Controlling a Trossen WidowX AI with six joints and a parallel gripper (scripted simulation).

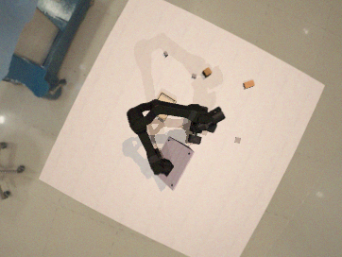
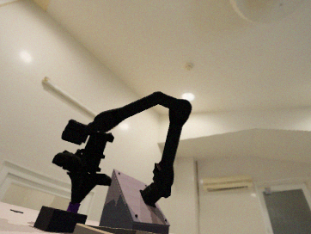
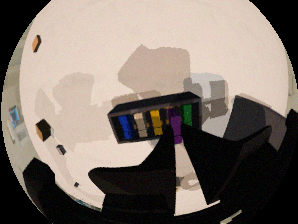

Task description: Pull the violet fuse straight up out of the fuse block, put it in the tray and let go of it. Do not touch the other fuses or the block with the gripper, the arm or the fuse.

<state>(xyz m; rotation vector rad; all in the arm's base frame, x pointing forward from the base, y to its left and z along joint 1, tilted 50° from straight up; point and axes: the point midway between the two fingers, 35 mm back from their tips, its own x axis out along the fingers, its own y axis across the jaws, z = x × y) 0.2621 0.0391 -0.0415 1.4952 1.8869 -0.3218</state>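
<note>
The fuse block [image 2: 57, 220] [image 3: 155, 101] is a black open box; the arm covers it in the top view. Blue [image 3: 125, 127], pale [image 3: 140, 125], yellow [image 3: 156, 122] and green [image 3: 187, 115] fuses stand in it. The violet fuse [image 2: 74, 207] [image 3: 175, 121] stands between yellow and green, its upper part above the block's rim; whether its lower end is still in the slot is hidden. My gripper [image 2: 74, 202] [image 3: 175, 129] points down over the block, shut on the violet fuse. The tray [image 1: 170, 96] [image 2: 86, 229] is pale and shallow, partly under the arm in the top view.
The mauve wedge-shaped base [image 1: 179, 162] [image 2: 129, 195] carries the arm, close to the block. An orange block [image 1: 248, 84] [image 3: 36, 43], a dark-sided orange block [image 1: 207, 72] [image 3: 43, 130] and small grey cubes [image 1: 165, 54] [image 1: 194, 76] lie farther off. A flat grey square [image 1: 237, 140] also lies there.
</note>
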